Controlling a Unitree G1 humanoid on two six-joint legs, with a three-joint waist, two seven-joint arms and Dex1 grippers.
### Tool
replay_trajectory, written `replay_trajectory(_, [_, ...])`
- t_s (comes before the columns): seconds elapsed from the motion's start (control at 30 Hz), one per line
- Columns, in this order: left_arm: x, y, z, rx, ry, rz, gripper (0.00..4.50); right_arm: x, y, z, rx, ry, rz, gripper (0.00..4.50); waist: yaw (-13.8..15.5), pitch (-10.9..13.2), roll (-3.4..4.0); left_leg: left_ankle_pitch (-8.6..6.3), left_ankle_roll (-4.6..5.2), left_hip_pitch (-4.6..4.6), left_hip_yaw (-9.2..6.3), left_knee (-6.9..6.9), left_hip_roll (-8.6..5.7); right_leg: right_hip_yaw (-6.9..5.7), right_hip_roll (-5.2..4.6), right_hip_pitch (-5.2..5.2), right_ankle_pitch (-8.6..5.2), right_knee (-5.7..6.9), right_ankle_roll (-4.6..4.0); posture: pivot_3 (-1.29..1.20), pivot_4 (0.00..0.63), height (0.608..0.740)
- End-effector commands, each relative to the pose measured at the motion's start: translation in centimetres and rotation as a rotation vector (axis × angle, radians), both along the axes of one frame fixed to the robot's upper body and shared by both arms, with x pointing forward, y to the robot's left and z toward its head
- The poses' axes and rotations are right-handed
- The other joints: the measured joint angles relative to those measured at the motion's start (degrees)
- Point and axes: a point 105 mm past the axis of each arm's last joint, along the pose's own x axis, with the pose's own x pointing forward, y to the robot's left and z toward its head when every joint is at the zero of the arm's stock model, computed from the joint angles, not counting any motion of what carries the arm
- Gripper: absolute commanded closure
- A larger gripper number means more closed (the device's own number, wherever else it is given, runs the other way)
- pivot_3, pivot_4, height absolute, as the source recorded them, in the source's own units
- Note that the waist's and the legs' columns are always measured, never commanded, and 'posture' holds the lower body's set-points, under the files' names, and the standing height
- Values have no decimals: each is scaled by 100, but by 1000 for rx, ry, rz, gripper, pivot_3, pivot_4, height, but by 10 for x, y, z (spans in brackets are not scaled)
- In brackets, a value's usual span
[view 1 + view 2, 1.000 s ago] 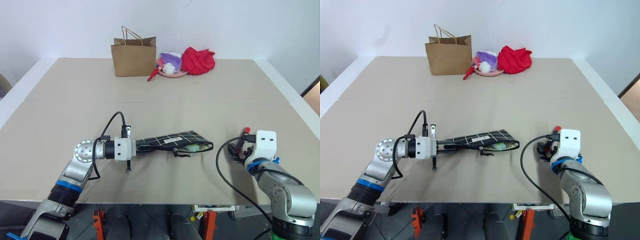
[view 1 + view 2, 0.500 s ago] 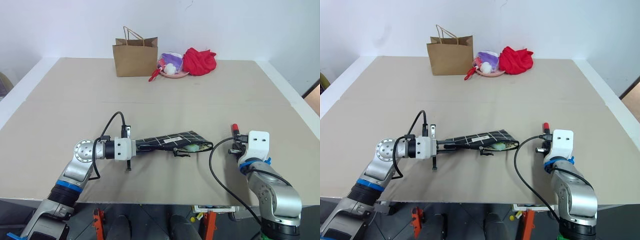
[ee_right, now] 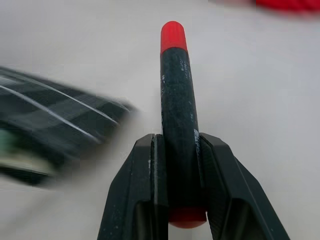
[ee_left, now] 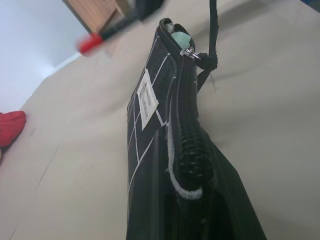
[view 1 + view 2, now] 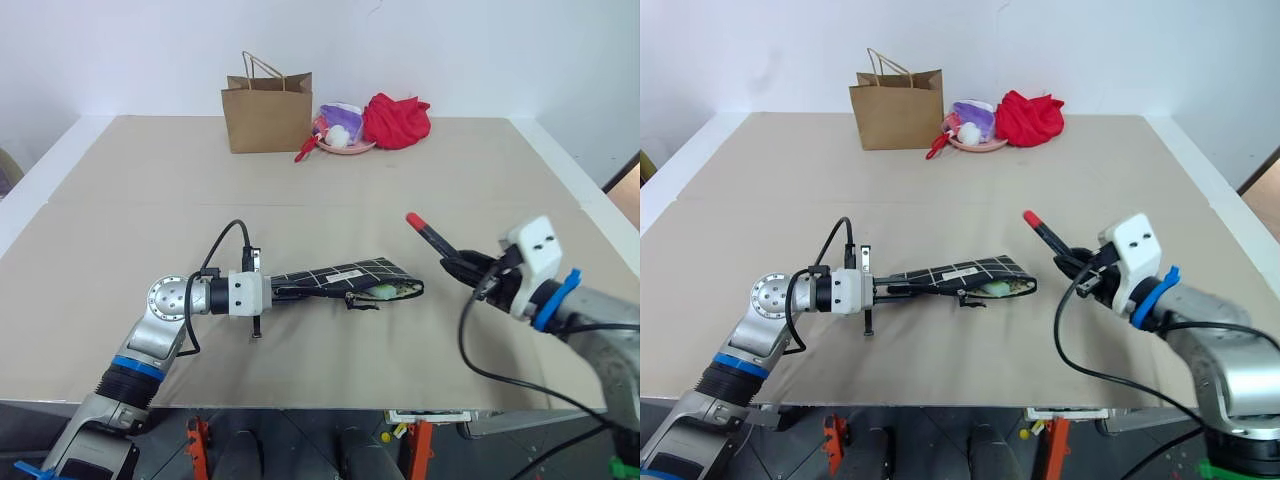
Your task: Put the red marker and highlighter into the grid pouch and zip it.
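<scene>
Pouch work was at the marker step. You had the grid pouch (image 5: 345, 280) held on edge, its closed end clamped in the left gripper (image 5: 275, 293), the highlighter (image 5: 385, 294) already showing green inside its open mouth. To the right of that mouth, above the table, your right gripper (image 3: 177, 150) was clamped on the red marker (image 5: 432, 235). Next, I judged, you needed its tip aimed into the opening.

Bright, even light; blurred wrist views
</scene>
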Motion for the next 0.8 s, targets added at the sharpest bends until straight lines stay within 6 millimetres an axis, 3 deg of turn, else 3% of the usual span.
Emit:
replay_trajectory(0.03, [1, 2, 9, -14, -41, 3, 4500, -25, 15, 31, 35, 13, 274, 3888, 4, 1, -1, 0, 0, 0, -1, 1, 0, -1, 0, 0, 0, 0, 2, 0, 150, 740])
replay_trajectory(0.13, [0, 2, 9, -16, -39, 1, 4500, -46, 23, 36, 54, 130, 439, 3888, 9, 1, -1, -1, 1, -3, -1, 0, -2, 0, -2, 0, -1, -1, 5, 0, 150, 740])
replay_trajectory(0.27, [1, 2, 9, -18, -40, 5, 4500, -66, 30, 22, 30, 288, 536, 3888, 12, 1, -1, -2, 2, -2, -2, 0, -1, -2, -2, 0, -3, -1, 7, 0, 150, 740])
replay_trajectory(0.5, [0, 3, 10, -21, -41, 10, 4500, -56, 23, -8, -27, 368, 417, 3888, 9, 2, -2, -1, 1, -1, -1, 5, -2, -2, -2, -2, -3, 0, 4, 0, 150, 740])
replay_trajectory(0.8, [0, 2, 10, -21, -42, 8, 4500, -45, 17, -24, -50, 409, 316, 3888, 10, 2, -2, -1, 0, -3, 0, 3, -3, -1, -3, -5, -3, -1, 6, 0, 150, 740])
